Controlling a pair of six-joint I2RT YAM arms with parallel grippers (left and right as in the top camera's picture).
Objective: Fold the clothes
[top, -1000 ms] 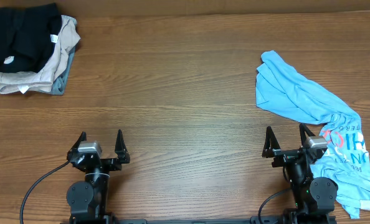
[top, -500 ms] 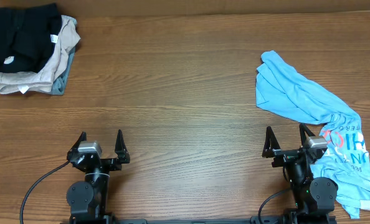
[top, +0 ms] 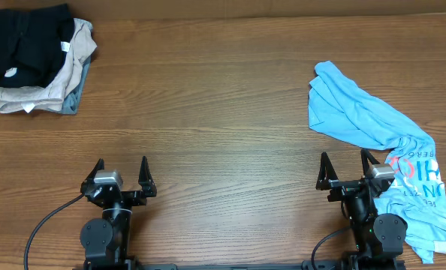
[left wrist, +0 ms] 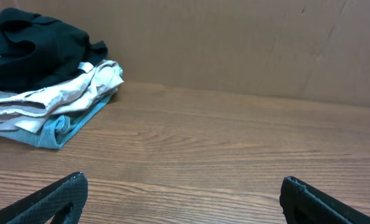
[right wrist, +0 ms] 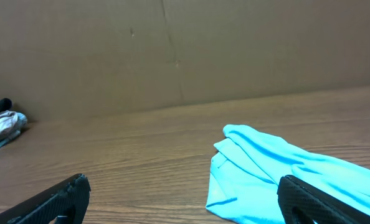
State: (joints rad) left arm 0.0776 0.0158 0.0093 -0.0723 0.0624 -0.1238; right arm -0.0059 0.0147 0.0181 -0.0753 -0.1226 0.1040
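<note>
Well, on the far left of the table [top: 223, 97] I see a pile: a black garment [top: 24, 37] on top, a beige one [top: 69, 64] under it, and a grey-blue one [top: 73, 101] mostly hidden below. Next comes my left gripper [top: 121, 166], jaws wide apart, holding nothing. My right gripper [top: 345, 161] is the same. The blue T-shirt [top: 354, 112] lies crumpled at the right, beside that arm, which hides some of it. Its letters are creased and hard to read. My right wrist view cuts it off.
</note>
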